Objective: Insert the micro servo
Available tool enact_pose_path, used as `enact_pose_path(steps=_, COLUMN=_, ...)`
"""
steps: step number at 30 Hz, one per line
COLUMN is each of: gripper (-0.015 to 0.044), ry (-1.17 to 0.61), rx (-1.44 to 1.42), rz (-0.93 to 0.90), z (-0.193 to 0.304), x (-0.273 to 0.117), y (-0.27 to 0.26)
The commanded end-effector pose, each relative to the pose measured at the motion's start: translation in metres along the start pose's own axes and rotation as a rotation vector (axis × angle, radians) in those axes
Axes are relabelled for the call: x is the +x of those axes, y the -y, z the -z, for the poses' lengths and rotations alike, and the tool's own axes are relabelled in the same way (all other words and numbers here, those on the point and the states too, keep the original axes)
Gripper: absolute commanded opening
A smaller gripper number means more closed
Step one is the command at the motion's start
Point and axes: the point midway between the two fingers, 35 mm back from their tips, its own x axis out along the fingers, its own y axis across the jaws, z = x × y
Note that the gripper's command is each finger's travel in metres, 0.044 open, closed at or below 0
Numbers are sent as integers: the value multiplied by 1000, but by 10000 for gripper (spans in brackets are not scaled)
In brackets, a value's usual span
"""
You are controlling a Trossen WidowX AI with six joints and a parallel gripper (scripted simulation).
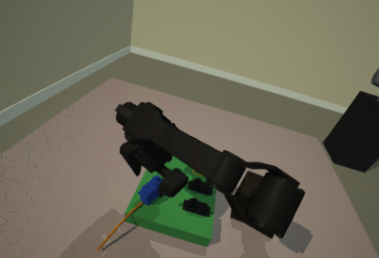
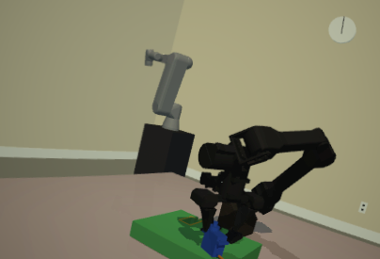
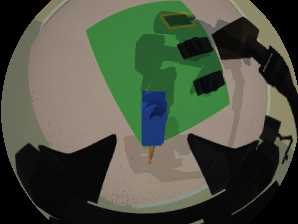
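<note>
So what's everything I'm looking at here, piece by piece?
Micro servo: one, blue, lying on the deck's near corner, between the open fingers.
Cable: one, orange, trailing from the servo onto the floor.
Deck: one, green slab on the floor.
Marked pocket: one, yellow-outlined, unfilled, far corner of the deck.
Seated servos: two, black, in the deck.
Second arm: one, grey, on a black pedestal.
Wall clock: one, white.
Gripper: one, black, open, holding nothing.

Blue micro servo (image 1: 150, 190) with orange cable (image 1: 117, 226); green deck (image 1: 174, 223) bearing black seated servos (image 1: 196, 205) and a yellow-outlined pocket (image 3: 176, 20); black arm (image 1: 197, 153); pinkish-beige speckled floor (image 1: 56, 179).
</note>
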Motion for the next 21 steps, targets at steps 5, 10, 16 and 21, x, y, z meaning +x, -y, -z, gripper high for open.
enact_pose_path(steps=5, gripper=440, ry=-4, rx=0, rz=-3, z=1, x=11, y=1)
enact_pose_path(steps=10, gripper=440, ry=-5, rx=0, rz=-3, z=1, x=18, y=1)
enact_pose_path(steps=16, gripper=309, ry=-5, rx=0, rz=-3, z=1, x=18, y=1)
enact_pose_path(steps=21, gripper=177, ry=-5, rx=0, rz=-3, z=1, x=18, y=1)
